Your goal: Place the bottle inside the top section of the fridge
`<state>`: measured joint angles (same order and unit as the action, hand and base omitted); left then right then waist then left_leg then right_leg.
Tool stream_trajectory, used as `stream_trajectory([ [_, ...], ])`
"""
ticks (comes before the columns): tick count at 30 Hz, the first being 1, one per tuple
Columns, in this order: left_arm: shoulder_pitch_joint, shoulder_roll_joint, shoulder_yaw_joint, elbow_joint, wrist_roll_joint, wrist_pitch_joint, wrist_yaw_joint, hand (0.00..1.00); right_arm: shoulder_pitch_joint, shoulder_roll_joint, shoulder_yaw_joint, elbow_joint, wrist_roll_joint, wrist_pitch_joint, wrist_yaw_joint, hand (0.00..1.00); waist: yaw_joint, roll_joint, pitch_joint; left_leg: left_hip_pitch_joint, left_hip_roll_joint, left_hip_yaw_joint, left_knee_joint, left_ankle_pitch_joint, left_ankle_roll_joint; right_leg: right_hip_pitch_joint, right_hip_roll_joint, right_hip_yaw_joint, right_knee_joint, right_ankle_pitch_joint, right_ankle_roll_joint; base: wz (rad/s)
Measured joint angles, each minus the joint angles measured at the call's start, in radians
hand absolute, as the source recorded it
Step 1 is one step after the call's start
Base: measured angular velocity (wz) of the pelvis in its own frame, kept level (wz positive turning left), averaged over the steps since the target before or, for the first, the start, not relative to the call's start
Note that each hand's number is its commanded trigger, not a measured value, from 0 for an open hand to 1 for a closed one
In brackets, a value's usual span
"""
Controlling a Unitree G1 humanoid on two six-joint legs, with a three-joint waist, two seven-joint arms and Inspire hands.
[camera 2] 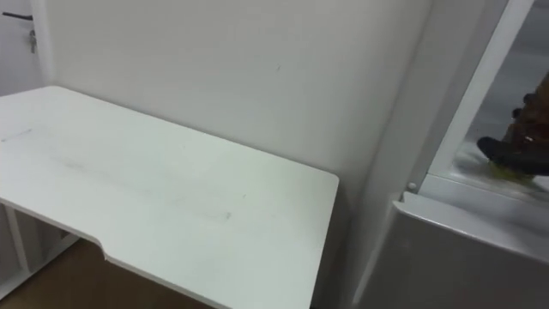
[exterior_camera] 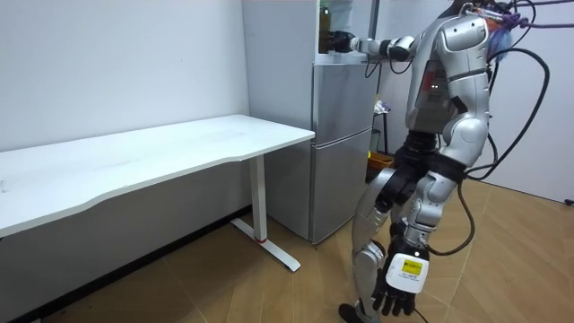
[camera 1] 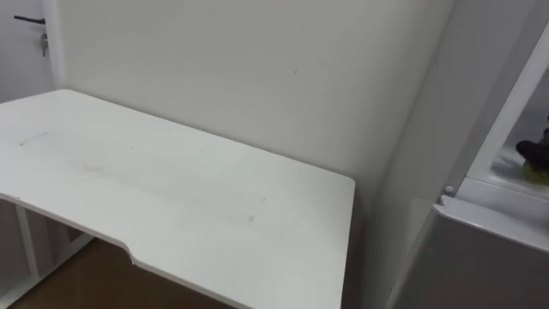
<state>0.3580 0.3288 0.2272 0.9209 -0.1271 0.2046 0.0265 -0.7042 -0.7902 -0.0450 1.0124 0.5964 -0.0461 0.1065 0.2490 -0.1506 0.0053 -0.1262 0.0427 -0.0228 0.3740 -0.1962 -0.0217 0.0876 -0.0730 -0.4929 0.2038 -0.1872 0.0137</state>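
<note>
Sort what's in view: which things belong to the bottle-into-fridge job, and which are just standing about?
Job: upper fridge compartment, open; right robot hand, reaching into it; brown bottle at that hand.
Standing about: white table; lower fridge door, shut; left robot hand, hanging idle by the robot's leg.

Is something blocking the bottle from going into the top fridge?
Nothing visible stands in the way. The upper fridge is open, and the right hand reaches straight into it with no door or other thing in front. The bottle can be made out at that hand.
</note>
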Motion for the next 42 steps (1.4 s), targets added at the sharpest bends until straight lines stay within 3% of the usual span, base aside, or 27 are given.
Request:
stream_trajectory([
  [4, 0.004, 0.007, 0.000, -0.005, -0.001, 0.000, 0.000, 0.00, -0.001, -0.015, 0.025, -0.006, -0.058, 0.026, 0.027, 0.00, -0.001, -0.012, -0.0021, 0.000, 0.003, 0.000, -0.001, 0.001, -0.002, 0.000, 0.003, 0.000, -0.002, 0.001, -0.001, 0.00],
  [25, -0.009, 0.016, -0.019, -0.037, -0.003, -0.003, -0.009, 0.00, 0.009, -0.014, 0.024, -0.007, -0.087, 0.027, 0.017, 0.00, 0.006, -0.018, 0.0000, -0.001, 0.006, 0.004, 0.000, 0.000, -0.003, -0.001, 0.009, 0.006, -0.017, 0.006, -0.003, -0.01],
  [32, -0.007, 0.018, -0.025, -0.040, -0.059, -0.004, -0.018, 0.00, 0.009, -0.006, 0.024, -0.023, -0.088, 0.027, 0.008, 0.00, 0.004, -0.018, 0.0000, 0.007, 0.007, 0.007, 0.000, -0.002, -0.005, 0.004, 0.011, 0.017, -0.018, 0.008, -0.003, -0.04],
  [38, 0.016, 0.016, -0.037, -0.059, -0.057, -0.016, -0.001, 0.00, 0.042, 0.010, 0.023, -0.103, -0.091, 0.027, -0.032, 0.00, -0.003, -0.011, 0.0004, 0.030, 0.007, 0.013, -0.008, -0.009, -0.007, 0.020, 0.012, 0.026, -0.025, 0.007, -0.001, -0.04],
  [42, 0.027, 0.014, -0.036, -0.059, -0.040, -0.024, 0.011, 0.00, 0.102, 0.013, 0.020, -0.248, -0.091, 0.040, -0.096, 0.00, -0.013, 0.000, -0.0013, 0.037, 0.004, 0.021, -0.029, -0.008, -0.007, 0.023, 0.009, 0.036, -0.032, 0.007, 0.001, -0.03],
])
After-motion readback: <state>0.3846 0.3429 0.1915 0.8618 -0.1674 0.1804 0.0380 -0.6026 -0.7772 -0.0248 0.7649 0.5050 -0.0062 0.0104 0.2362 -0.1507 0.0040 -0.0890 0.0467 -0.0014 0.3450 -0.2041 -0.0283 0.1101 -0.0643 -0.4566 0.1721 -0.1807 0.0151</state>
